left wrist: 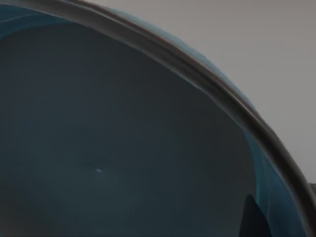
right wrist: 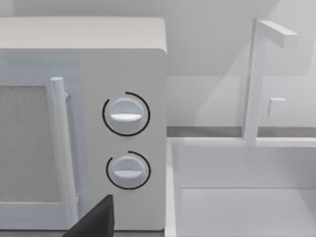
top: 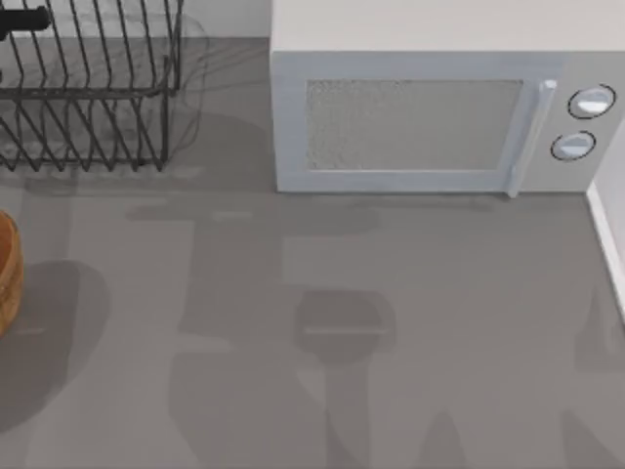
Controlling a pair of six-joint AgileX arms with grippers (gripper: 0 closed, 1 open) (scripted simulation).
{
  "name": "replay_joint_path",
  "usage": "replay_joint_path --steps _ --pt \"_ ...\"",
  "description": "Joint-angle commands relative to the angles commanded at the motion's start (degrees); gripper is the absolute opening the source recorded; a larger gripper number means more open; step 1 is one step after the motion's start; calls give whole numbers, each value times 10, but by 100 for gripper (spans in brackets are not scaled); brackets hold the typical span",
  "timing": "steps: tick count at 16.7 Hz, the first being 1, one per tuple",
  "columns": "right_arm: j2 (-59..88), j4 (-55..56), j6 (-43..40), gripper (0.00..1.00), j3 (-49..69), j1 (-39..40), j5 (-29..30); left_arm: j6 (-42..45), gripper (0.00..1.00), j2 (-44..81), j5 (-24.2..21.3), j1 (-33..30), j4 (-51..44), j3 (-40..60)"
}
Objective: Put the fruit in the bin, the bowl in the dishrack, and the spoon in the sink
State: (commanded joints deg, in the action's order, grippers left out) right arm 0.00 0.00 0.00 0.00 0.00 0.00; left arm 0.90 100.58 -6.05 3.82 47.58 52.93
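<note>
Carrying bowl (left wrist: 123, 148) toward dishrack (top: 88, 88), likely | left wrist view: bowl's teal inside and brown rim right against left hand, probably gripped at rim, finger state cannot tell | tabletop (top: 342, 322) bare mid-field | bin (top: 8, 269) at left edge | dishrack far left | sink (right wrist: 237, 197) beside microwave (top: 430, 117), right hand idle nearby

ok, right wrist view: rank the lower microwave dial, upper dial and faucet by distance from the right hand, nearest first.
1. Lower microwave dial: on the front panel, just beyond the right hand.
2. Upper dial: directly above the lower one; these two are a close call.
3. Faucet: clearly farthest, standing at the back of the sink.
</note>
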Motion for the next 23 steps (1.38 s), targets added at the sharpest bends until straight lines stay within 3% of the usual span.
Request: replay_joint_path --steps 4,17,23 --pt "0 0 0 100 0 0 0 0 0 0 0 0 0 0" --pt "0 0 0 100 0 0 0 0 98 0 0 0 0 0" --pt "0 0 0 100 0 0 0 0 100 0 0 0 0 0"
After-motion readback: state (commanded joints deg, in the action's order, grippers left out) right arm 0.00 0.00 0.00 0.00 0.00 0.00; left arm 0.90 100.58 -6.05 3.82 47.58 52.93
